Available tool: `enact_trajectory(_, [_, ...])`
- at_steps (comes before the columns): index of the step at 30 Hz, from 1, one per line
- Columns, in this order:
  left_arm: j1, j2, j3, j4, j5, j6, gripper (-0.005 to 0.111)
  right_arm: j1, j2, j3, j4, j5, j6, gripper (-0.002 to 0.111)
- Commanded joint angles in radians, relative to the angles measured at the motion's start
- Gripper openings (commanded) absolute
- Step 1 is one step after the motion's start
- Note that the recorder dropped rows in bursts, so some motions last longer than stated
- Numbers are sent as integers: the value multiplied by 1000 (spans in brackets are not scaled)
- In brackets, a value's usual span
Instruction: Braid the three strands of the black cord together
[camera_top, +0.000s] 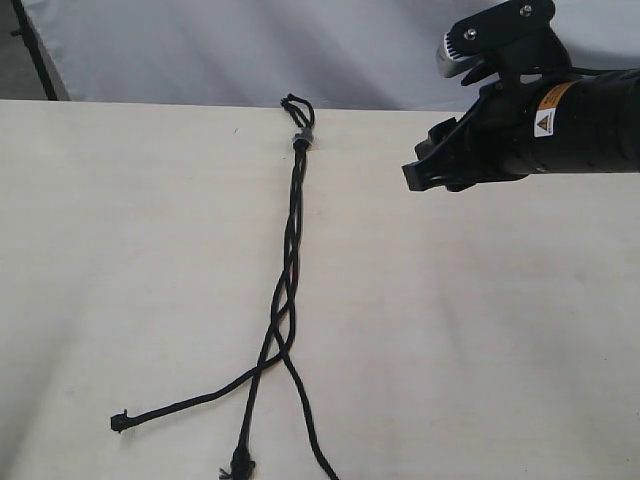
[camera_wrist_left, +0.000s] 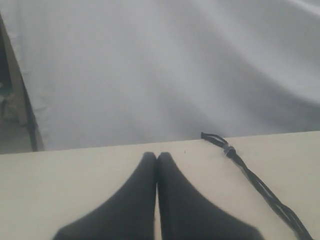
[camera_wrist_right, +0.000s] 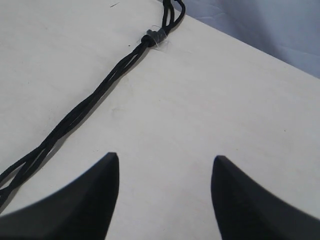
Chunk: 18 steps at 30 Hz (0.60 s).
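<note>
partly braided black cord (camera_top: 291, 250) on table (camera_top: 120, 250)

The light I get is bright, even and diffuse; I cannot tell its source. On the exterior view the table (camera_top: 120, 250) looks pale and the black cord (camera_top: 290, 250) reads crisp with hardly any shadow. At two o'clock the right tool (camera_top: 412, 175) is a dark mass with little detail. On the wrist views the left tool (camera_wrist_left: 156, 156) and the right one's fingers (camera_wrist_right: 95, 200) blur at their edges, and the left picture is hazy, low in contrast.
</note>
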Motion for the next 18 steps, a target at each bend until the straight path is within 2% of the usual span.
enact_trajectory(1, [3,-6,3,-19,52,1,0,-4,-9,1,0,-10,7,53])
enact_trajectory(9, [56,-6,3,-19,62,1,0,-4,-9,1,0,-10,2,53])
enact_trajectory(18, [59,-6,3,-19,130,-1,0,-4,-9,1,0,-10,2,53])
